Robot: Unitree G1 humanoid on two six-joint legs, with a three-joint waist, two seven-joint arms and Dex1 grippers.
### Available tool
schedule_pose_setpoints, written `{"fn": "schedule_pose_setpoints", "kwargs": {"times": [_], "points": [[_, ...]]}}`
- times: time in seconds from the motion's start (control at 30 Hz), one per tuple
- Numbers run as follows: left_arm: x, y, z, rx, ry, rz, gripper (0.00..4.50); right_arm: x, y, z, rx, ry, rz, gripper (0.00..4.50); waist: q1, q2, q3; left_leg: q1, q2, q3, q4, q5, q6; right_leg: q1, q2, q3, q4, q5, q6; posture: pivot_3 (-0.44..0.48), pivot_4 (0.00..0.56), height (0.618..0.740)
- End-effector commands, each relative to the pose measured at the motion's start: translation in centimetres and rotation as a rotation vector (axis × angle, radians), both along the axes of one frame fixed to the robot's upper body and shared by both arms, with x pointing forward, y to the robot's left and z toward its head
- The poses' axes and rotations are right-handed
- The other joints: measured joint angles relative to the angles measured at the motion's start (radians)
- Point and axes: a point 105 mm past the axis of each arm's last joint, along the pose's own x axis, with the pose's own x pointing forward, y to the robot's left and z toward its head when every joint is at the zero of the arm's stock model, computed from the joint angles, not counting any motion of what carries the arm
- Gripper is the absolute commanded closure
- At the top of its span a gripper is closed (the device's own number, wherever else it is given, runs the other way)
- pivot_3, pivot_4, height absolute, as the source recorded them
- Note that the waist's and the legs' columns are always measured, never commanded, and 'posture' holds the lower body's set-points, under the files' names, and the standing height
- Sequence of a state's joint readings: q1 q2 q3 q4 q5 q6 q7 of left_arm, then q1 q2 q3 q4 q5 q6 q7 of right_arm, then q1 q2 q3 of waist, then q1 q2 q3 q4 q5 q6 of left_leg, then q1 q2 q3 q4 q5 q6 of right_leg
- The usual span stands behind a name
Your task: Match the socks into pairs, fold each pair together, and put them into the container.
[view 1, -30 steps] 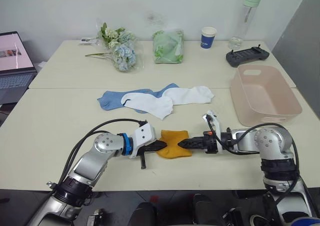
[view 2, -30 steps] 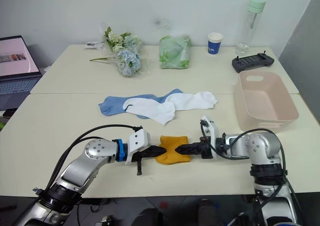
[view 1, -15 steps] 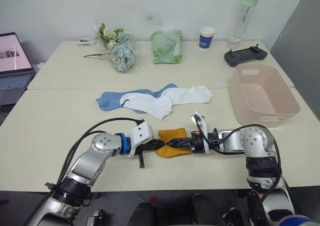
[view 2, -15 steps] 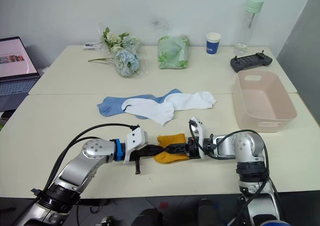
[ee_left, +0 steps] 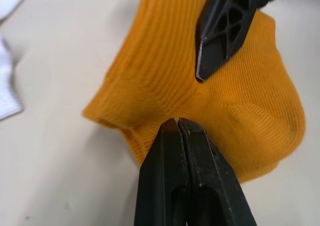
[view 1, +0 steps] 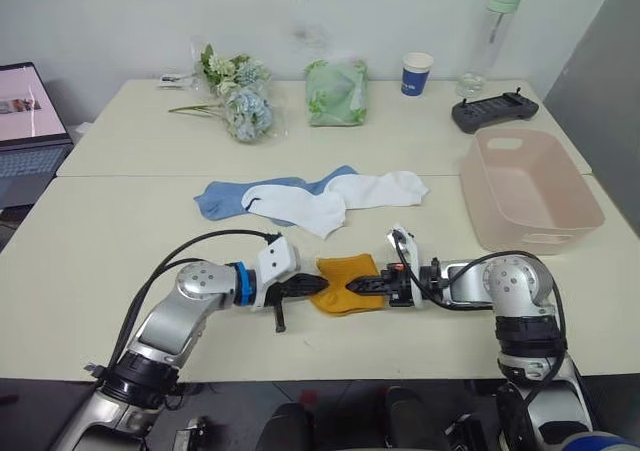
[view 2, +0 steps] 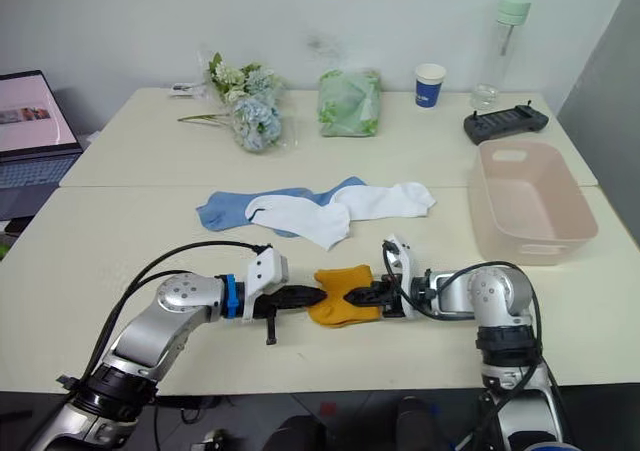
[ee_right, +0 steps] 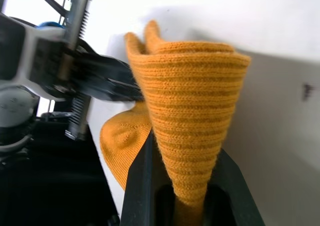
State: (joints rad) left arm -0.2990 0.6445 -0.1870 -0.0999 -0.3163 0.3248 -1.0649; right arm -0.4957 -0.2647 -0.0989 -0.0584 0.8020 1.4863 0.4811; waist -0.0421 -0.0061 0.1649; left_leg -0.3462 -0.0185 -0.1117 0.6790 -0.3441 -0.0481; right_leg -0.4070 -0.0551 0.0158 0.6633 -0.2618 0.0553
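Observation:
A mustard-yellow sock (view 1: 345, 283) lies bunched near the table's front edge, between my two grippers. My right gripper (view 1: 352, 285) is shut on it from the right. In the right wrist view the yellow fabric (ee_right: 186, 85) rises from between the black fingers (ee_right: 142, 186). My left gripper (ee_left: 176, 121) is shut, its tips touching the sock's left fold (ee_left: 150, 85); I cannot tell whether fabric is pinched. A light blue sock (view 1: 215, 199) and two white socks (view 1: 300, 207) overlap at the table's middle. The pale pink container (view 1: 510, 236) stands at the right.
Along the back of the table are a bunch of flowers (view 1: 235, 96), a green bundle in clear plastic (view 1: 335, 91), a blue-and-white paper cup (view 1: 416, 74), a clear bottle (view 1: 495, 26) and a black controller (view 1: 494, 112). A laptop (view 1: 25, 121) sits at far left.
My right gripper has slid left onto the yellow sock and closed on it, pinching a fold of fabric. My left gripper has stayed shut at the sock's left edge.

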Motion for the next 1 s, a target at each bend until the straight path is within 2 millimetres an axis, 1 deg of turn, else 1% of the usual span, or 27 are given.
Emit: {"fn": "schedule_pose_setpoints", "kwargs": {"times": [0.03, 0.07, 0.13, 0.2, 0.23, 0.27, 0.33, 0.4, 0.47, 0.5, 0.53, 0.57, 0.6, 0.63, 0.7, 0.73, 0.8, 0.87, 0.9, 0.93, 1.0], "points": [[0.1, -0.4, 5.4, -0.133, -0.036, -0.018, 3.96, 0.9, -1.4, 3.5, 0.038, -0.19, -0.026, 4.5, 0.002, 0.0, 0.001, 0.0, 0.0, 0.0, 0.0, 0.0, 0.0, 0.0, 0.0, 0.0, 0.0, 0.0, 0.0, 0.0, 0.15, 0.74], [0.2, -0.5, 6.7, -0.166, -0.037, -0.012, 3.69, 1.0, -1.9, 4.1, 0.019, -0.239, -0.025, 4.5, 0.004, 0.0, 0.001, -0.001, 0.0, 0.0, 0.0, 0.0, 0.0, 0.0, 0.0, 0.0, 0.0, 0.0, 0.0, 0.0, 0.15, 0.74], [0.5, -0.7, 8.5, -0.177, -0.052, -0.011, 3.1, 1.3, -2.8, 5.4, -0.023, -0.331, -0.035, 4.5, 0.007, 0.0, 0.001, -0.001, -0.001, 0.0, 0.0, 0.0, 0.0, 0.0, 0.0, 0.0, -0.001, 0.0, 0.0, 0.0, 0.15, 0.74], [1.1, -1.2, 10.6, -0.163, -0.11, -0.014, 2.54, 2.3, -4.3, 8.0, -0.059, -0.448, -0.085, 4.5, 0.007, 0.0, 0.002, -0.001, -0.001, 0.001, 0.0, 0.0, 0.0, 0.0, 0.0, 0.0, -0.001, 0.0, 0.001, 0.0, 0.15, 0.74], [1.5, -1.8, 12.0, -0.173, -0.147, -0.012, 2.2, 3.0, -5.3, 9.7, -0.102, -0.529, -0.12, 4.5, 0.007, 0.0, 0.002, -0.001, -0.001, 0.001, 0.0, 0.0, 0.0, 0.0, 0.0, 0.0, -0.001, 0.0, 0.001, 0.0, 0.15, 0.74], [1.9, -2.6, 13.7, -0.2, -0.188, -0.025, 1.98, 3.6, -6.6, 11.5, -0.161, -0.617, -0.152, 4.5, 0.008, 0.0, 0.005, -0.001, -0.001, 0.001, 0.0, 0.0, 0.0, 0.0, 0.0, 0.0, 0.0, 0.0, 0.0, 0.0, 0.15, 0.74], [2.6, -3.9, 15.7, -0.228, -0.248, -0.033, 1.37, 4.3, -8.4, 13.5, -0.26, -0.729, -0.192, 4.5, 0.012, 0.0, 0.006, -0.002, -0.002, 0.001, 0.001, 0.0, 0.001, 0.0, -0.001, 0.0, -0.001, 0.001, 0.002, 0.0, 0.15, 0.74], [3.4, -5.1, 17.1, -0.233, -0.31, -0.036, 0.77, 5.0, -10.2, 15.1, -0.349, -0.814, -0.239, 4.5, 0.015, -0.001, 0.006, -0.001, -0.002, 0.0, 0.001, 0.0, 0.0, 0.001, -0.001, -0.001, -0.003, 0.0, 0.002, 0.0, 0.15, 0.74], [3.7, -5.9, 17.8, -0.246, -0.33, -0.049, 0.18, 5.4, -11.4, 16.2, -0.411, -0.872, -0.269, 4.5, 0.011, -0.001, 0.005, -0.002, -0.002, 0.001, -0.001, 0.001, -0.001, 0.001, -0.001, -0.001, -0.006, 0.0, 0.002, 0.0, 0.15, 0.74], [3.8, -6.5, 18.3, -0.254, -0.346, -0.058, 0.08, 5.7, -12.3, 17.2, -0.466, -0.92, -0.292, 4.5, 0.008, -0.001, 0.005, -0.002, -0.002, 0.001, -0.001, 0.002, -0.003, 0.001, -0.001, 0.0, -0.006, 0.0, 0.003, 0.0, 0.15, 0.74], [4.1, -7.4, 19.2, -0.274, -0.371, -0.071, 0.08, 6.2, -14.3, 18.8, -0.584, -1.006, -0.332, 4.5, 0.006, -0.001, 0.005, -0.002, -0.002, 0.004, -0.001, 0.002, -0.003, 0.0, -0.001, 0.002, -0.007, 0.0, 0.003, 0.0, 0.15, 0.74], [4.3, -8.2, 19.8, -0.286, -0.389, -0.08, 0.08, 6.4, -15.6, 20.1, -0.671, -1.066, -0.353, 4.5, 0.009, -0.001, 0.007, -0.003, -0.002, 0.004, -0.001, 0.002, -0.003, -0.001, -0.002, 0.002, -0.007, 0.0, 0.003, 0.0, 0.15, 0.74], [4.3, -9.0, 20.4, -0.301, -0.392, -0.1, 0.08, 6.6, -17.3, 20.9, -0.816, -1.132, -0.352, 4.5, 0.01, -0.001, 0.007, -0.006, -0.004, 0.004, 0.0, 0.002, -0.003, -0.002, -0.003, 0.001, -0.007, 0.0, 0.003, 0.0, 0.15, 0.74], [4.2, -9.6, 20.7, -0.313, -0.388, -0.122, 0.08, 6.8, -18.5, 21.2, -0.942, -1.175, -0.328, 4.5, 0.011, 0.0, 0.007, -0.01, -0.005, 0.004, 0.001, 0.002, -0.003, -0.006, -0.004, 0.001, -0.007, 0.001, 0.004, 0.0, 0.15, 0.74], [4.2, -10.5, 21.0, -0.338, -0.356, -0.141, 0.08, 7.4, -19.9, 20.7, -1.122, -1.23, -0.238, 4.5, 0.012, -0.001, 0.007, -0.015, -0.005, 0.004, 0.002, 0.003, -0.004, -0.009, -0.005, 0.001, -0.007, 0.001, 0.005, 0.0, 0.15, 0.74], [4.2, -10.9, 21.0, -0.343, -0.343, -0.15, 0.08, 7.7, -20.3, 20.3, -1.189, -1.247, -0.182, 4.5, 0.011, -0.001, 0.007, -0.015, -0.005, 0.004, 0.002, 0.003, -0.004, -0.01, -0.005, 0.001, -0.008, 0.001, 0.005, 0.0, 0.15, 0.74], [4.2, -11.2, 21.0, -0.346, -0.333, -0.159, 0.08, 8.0, -20.7, 19.8, -1.251, -1.266, -0.113, 4.5, 0.003, -0.001, 0.007, -0.015, -0.004, 0.005, 0.001, 0.003, -0.004, -0.01, -0.004, 0.001, -0.01, 0.001, 0.005, 0.0, 0.15, 0.74], [4.0, -12.4, 20.9, -0.338, -0.356, -0.186, 0.08, 9.2, -21.7, 18.4, -1.388, -1.279, -0.019, 4.5, -0.006, -0.001, 0.007, -0.015, -0.004, 0.006, 0.001, 0.003, -0.004, -0.011, -0.005, 0.002, -0.01, 0.002, 0.005, 0.0, 0.15, 0.74], [3.8, -13.0, 21.0, -0.347, -0.358, -0.2, 0.08, 9.8, -21.9, 17.4, -1.447, -1.276, 0.051, 4.5, -0.009, -0.001, 0.007, -0.016, -0.004, 0.006, 0.001, 0.003, -0.004, -0.011, -0.005, 0.002, -0.009, 0.002, 0.006, 0.0, 0.15, 0.74], [3.6, -13.4, 21.1, -0.352, -0.36, -0.211, 0.08, 10.3, -22.0, 16.3, -1.484, -1.273, 0.12, 4.5, -0.008, -0.001, 0.007, -0.016, -0.005, 0.008, 0.002, 0.003, -0.005, -0.013, -0.005, 0.004, -0.007, 0.002, 0.006, 0.0, 0.15, 0.74], [3.4, -13.7, 20.8, -0.343, -0.359, -0.225, 0.08, 10.9, -22.3, 14.7, -1.512, -1.25, 0.2, 4.5, -0.009, -0.001, 0.007, -0.017, -0.005, 0.007, 0.002, 0.004, -0.006, -0.013, -0.006, 0.003, -0.006, 0.002, 0.006, 0.0, 0.15, 0.74]]}}
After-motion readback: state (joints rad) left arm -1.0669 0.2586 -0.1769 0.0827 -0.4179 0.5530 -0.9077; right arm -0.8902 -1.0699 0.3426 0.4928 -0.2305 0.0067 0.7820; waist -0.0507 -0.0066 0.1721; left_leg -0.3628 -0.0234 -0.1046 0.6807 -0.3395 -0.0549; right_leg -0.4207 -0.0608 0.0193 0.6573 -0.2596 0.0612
